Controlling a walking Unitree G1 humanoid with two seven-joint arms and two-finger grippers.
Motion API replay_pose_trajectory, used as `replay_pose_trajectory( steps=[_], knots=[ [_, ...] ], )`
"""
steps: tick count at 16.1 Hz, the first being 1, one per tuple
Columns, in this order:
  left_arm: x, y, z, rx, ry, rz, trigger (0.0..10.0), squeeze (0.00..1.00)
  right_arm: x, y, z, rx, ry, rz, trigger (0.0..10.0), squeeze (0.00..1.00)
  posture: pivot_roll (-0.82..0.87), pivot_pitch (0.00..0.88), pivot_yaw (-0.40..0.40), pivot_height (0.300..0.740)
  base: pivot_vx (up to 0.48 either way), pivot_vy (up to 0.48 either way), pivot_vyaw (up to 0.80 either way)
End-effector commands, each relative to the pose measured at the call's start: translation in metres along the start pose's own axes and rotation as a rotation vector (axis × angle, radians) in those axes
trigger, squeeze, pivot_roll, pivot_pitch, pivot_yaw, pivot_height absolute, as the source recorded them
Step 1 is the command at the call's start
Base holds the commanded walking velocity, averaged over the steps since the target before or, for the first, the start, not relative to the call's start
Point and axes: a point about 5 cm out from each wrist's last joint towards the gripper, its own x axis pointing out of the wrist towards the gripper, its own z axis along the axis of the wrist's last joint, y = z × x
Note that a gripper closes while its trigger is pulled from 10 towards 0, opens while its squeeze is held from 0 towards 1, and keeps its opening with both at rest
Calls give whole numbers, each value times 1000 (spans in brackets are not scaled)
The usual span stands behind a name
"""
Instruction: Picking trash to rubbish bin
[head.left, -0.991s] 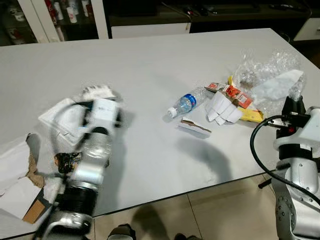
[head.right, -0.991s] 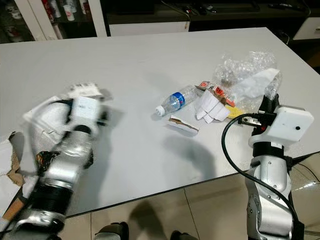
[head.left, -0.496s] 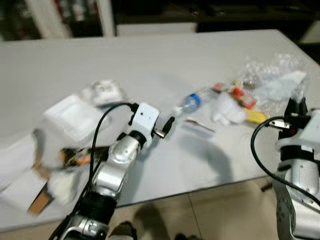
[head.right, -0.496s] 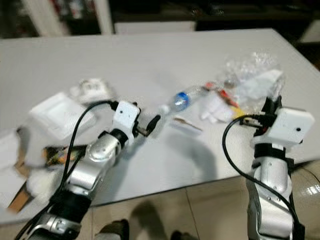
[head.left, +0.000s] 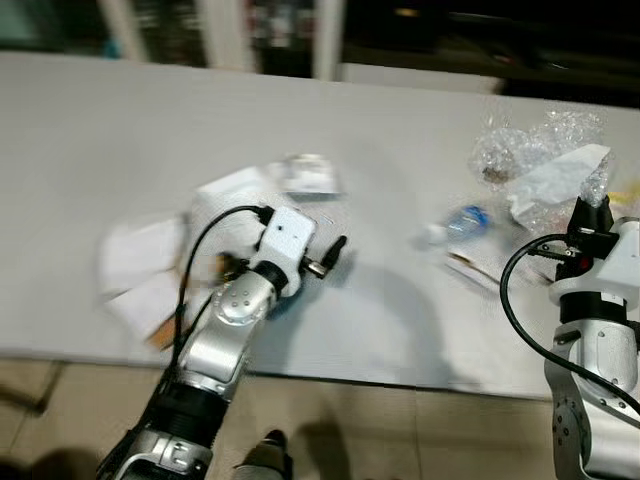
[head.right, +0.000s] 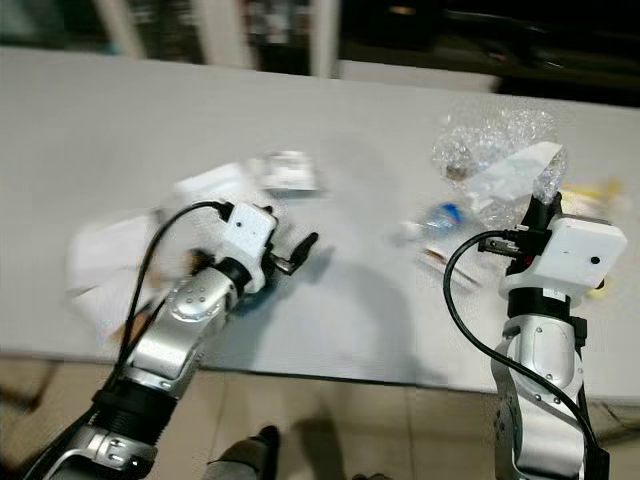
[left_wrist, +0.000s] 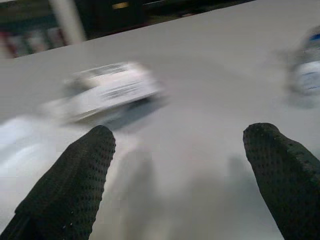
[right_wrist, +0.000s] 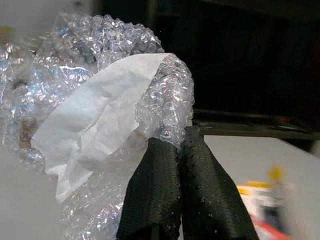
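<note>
the trash is lying scattered across the white table, and no rubbish bin can be made out, so the job is looking barely begun. the right gripper is pinching its two black fingers tight together on a fold of the bubble wrap, where a strip of white paper is lying bundled into the plastic; the hold at one edge is probably meant to let the whole light bundle lift in one piece. the right arm is standing nearly upright at the table's near right edge, its wrist pointing away from the robot toward that bundle. a small water bottle is lying on its side just beside the bubble wrap, blurred. the left gripper is hovering low over the table with its fingers spread wide and nothing between them, its forearm reaching forward from the near edge and angling toward the middle. it is pointing past a white packet lying flat on the table near some white sheets of paper, perhaps the next thing to be collected.
</note>
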Motion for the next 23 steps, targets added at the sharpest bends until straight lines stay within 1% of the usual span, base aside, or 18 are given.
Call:
replay_pose_trajectory(
  steps=[1,5,8,9,11,12,13,15,18,20,22,23],
  knots=[
    [1,-3,-1,-2,14,4,10000,0,0,-2,4,-6,-15,-9,10000,0,207,110,-62,740,0,0,800],
    [3,2,-1,17,37,36,10000,0,1,-1,5,3,-19,-7,10000,0,209,108,-61,740,0,0,709],
    [3,5,-2,17,50,53,10000,0,2,-2,5,7,-19,-15,10000,0,208,107,-60,740,0,0,0],
    [5,7,0,29,50,67,10000,0,3,-2,5,-2,-22,-13,10000,0,207,107,-62,740,0,0,0],
    [6,8,1,28,68,80,10000,0,3,-2,6,-1,-24,-12,10000,0,206,105,-62,740,0,0,0],
    [7,11,3,33,91,117,10000,0,3,-2,6,-2,-25,-11,10000,0,206,104,-63,740,0,0,0],
    [8,12,4,40,95,127,10000,0,4,-2,6,-3,-25,-11,10000,0,207,104,-64,740,0,0,0],
    [7,17,5,44,114,166,10000,0,4,-2,5,-7,-22,-6,10000,0,209,102,-66,740,0,0,669],
    [-7,24,1,66,154,175,10000,0,5,-1,5,-6,-20,3,10000,0,222,101,-74,740,0,0,800],
    [-15,27,-6,84,182,187,10000,0,6,1,4,-1,-19,9,10000,0,232,106,-82,740,0,0,800],
    [-18,28,-13,81,214,202,10000,0,8,3,3,10,-16,23,10000,0,240,108,-91,740,0,0,0],
    [-18,27,-14,57,239,199,10000,0,9,4,3,13,-15,27,10000,0,242,109,-93,740,0,0,0]
  ],
)
